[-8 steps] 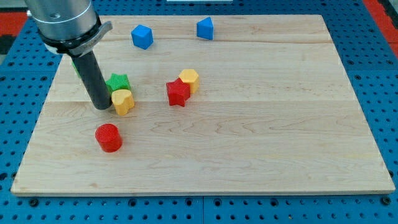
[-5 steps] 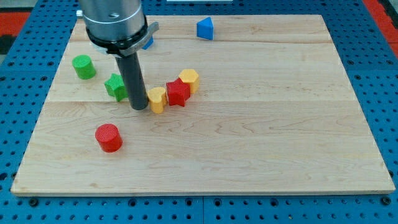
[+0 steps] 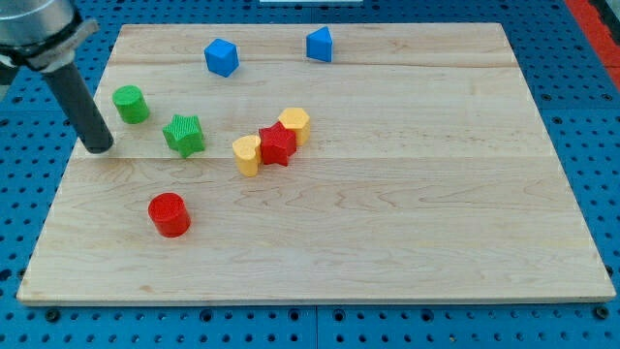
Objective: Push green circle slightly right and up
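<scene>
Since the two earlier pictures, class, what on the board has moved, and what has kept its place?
My tip swept toward the view's right, then back to the view's left, now below-left of the green circle. It pushed the yellow heart rightward against the red star. The green star, red circle, yellow hexagon and both blue blocks stayed.

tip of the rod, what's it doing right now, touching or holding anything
My tip: a bare rod, holding nothing, touching no block; it sits below-left of the green circle, with a gap between them.

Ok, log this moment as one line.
tip: lower left of green circle, apart | green star: right of tip | push: not begun
</scene>
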You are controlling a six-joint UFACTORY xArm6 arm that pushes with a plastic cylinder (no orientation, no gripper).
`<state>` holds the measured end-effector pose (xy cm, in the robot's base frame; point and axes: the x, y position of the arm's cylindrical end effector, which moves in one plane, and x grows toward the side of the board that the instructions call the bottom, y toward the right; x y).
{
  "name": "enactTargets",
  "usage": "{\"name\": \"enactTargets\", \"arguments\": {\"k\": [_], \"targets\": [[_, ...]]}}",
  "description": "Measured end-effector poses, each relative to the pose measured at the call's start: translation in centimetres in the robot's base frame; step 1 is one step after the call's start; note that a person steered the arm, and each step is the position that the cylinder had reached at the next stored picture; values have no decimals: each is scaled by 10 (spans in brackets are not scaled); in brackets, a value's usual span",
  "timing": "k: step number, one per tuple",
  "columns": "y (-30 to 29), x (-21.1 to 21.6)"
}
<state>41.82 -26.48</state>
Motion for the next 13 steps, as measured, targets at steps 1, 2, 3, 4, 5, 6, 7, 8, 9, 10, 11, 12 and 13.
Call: {"name": "enactTargets", "arguments": {"k": [1,2,3,4,5,6,7,8,9,10,11,12,13], "targets": [[-4,-19],[-4,-40],[2,-57],[13,-72],[20,-83],[25,-94],[29,-105],[-16,-100],[-35,-50],[-23,-7],[6,-16],[32,-22],[49,-31]]}}
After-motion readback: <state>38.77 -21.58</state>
